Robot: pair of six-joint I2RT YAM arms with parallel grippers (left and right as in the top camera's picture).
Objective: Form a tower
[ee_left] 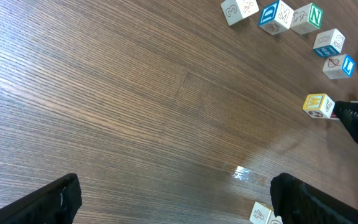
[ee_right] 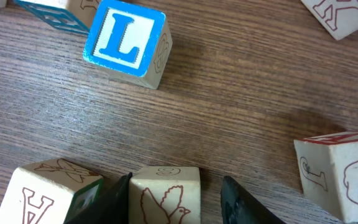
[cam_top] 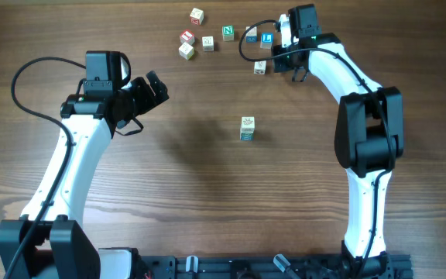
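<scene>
Mid-table: one tower (cam_top: 247, 129) | eleven loose cubes (cam_top: 207, 43) | left gripper (ee_left: 173, 186) released | right gripper (ee_right: 176, 185) straddles one bird cube (ee_right: 165, 202), grip unclear

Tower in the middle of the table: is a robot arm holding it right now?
No, the tower stands by itself on the wooden table, and nothing touches it in the overhead view.

Blue L on the blue-framed cube (ee_right: 124, 43) — green N on the N cube (cam_top: 228, 32).
</scene>
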